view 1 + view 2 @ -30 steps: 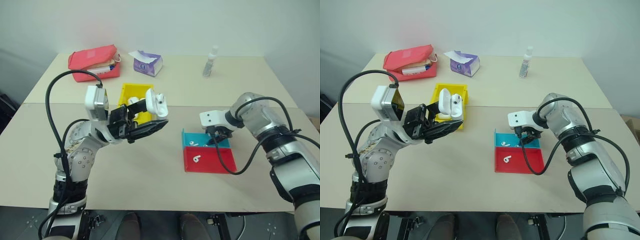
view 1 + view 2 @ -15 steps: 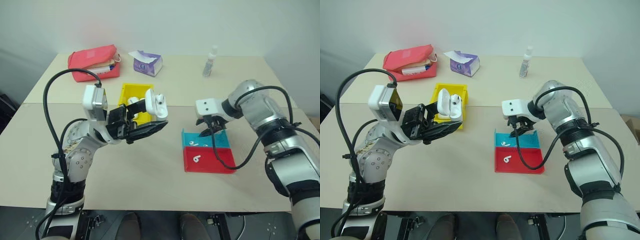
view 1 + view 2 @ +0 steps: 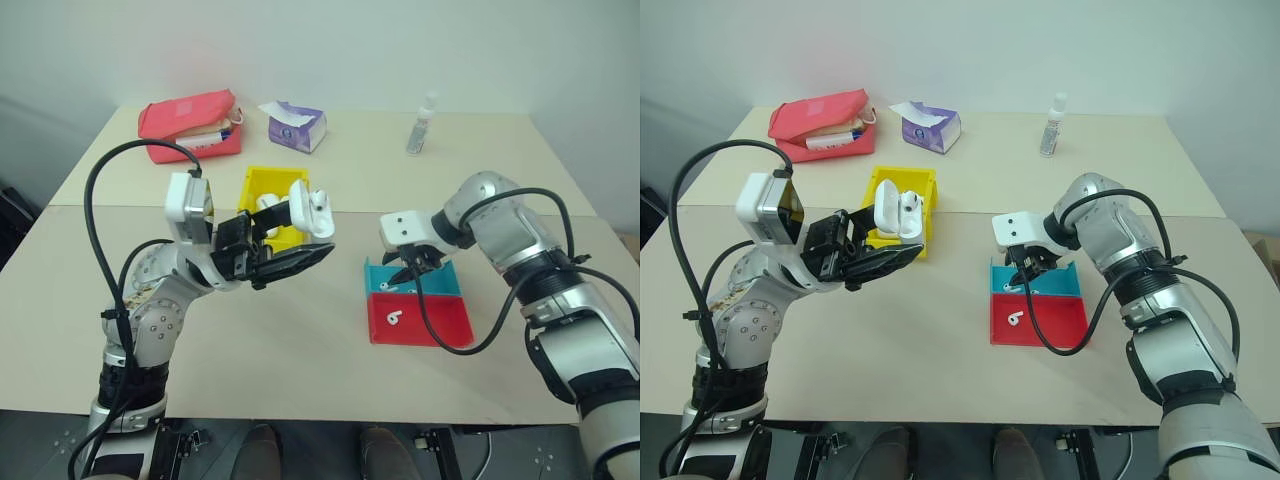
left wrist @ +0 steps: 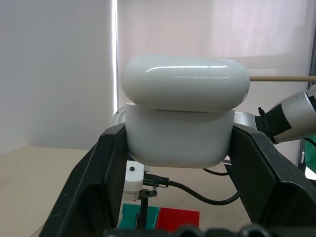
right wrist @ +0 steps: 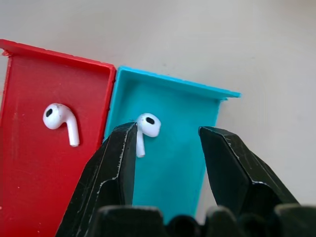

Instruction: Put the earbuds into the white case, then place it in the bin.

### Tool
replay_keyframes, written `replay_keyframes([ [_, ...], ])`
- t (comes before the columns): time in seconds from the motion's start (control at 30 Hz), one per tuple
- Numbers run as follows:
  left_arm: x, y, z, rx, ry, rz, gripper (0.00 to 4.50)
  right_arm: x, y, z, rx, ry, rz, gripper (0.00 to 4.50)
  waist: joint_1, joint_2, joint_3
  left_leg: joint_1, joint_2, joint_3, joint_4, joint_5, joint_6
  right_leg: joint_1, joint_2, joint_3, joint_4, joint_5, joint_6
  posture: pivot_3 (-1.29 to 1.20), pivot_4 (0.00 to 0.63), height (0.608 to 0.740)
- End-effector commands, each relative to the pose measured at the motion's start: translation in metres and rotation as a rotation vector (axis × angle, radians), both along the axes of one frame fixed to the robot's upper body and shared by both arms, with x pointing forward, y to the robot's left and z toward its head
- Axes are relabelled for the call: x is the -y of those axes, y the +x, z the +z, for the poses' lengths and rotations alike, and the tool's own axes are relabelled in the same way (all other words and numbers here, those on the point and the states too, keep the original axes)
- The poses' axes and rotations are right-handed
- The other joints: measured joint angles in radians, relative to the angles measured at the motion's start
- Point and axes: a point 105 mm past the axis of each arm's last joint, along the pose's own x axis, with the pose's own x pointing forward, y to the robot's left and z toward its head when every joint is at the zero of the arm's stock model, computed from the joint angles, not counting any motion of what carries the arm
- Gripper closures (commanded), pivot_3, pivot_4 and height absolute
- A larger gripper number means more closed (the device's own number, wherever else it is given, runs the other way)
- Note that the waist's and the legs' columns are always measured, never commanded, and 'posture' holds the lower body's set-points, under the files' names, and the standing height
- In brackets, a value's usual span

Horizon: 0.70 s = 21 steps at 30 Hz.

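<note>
White earbud (image 5: 146, 124) lies in blue tray (image 5: 177, 163), apparently just below right tool (image 5: 167, 148).

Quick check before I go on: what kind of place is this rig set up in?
Probably an indoor lab or office test bench: plain white walls, a bare beige table, staged sorting props such as the yellow bin and red tray, plus desk items like a tissue box.

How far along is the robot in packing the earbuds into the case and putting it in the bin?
Done: the left gripper holds the white case, lid open. In hand: the right gripper, open, hovers above the earbud in the blue tray. Left: the earbud in the blue tray goes into the case, then the case into the yellow bin.
</note>
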Motion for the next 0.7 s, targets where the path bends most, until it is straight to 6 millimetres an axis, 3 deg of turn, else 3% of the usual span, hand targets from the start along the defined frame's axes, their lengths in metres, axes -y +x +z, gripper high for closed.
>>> replay_keyframes([
  [0.03,-0.001,-0.004,0.006,0.040,-0.012,-0.005,1.71,-0.001,-0.006,0.002,-0.013,-0.013,0.023,2.08,0.000,0.000,0.000,0.000,0.000,0.000,0.000,0.000,0.000,0.000,0.000,0.000,0.000,0.000,0.000,0.00,0.150,0.740],
  [0.7,-0.001,-0.006,0.007,0.040,-0.012,0.013,1.71,-0.009,-0.001,-0.025,-0.041,-0.050,0.002,2.08,-0.001,0.000,0.000,0.000,0.000,0.000,0.000,0.000,0.000,0.000,0.000,0.000,0.000,0.000,0.000,0.00,0.150,0.740],
])
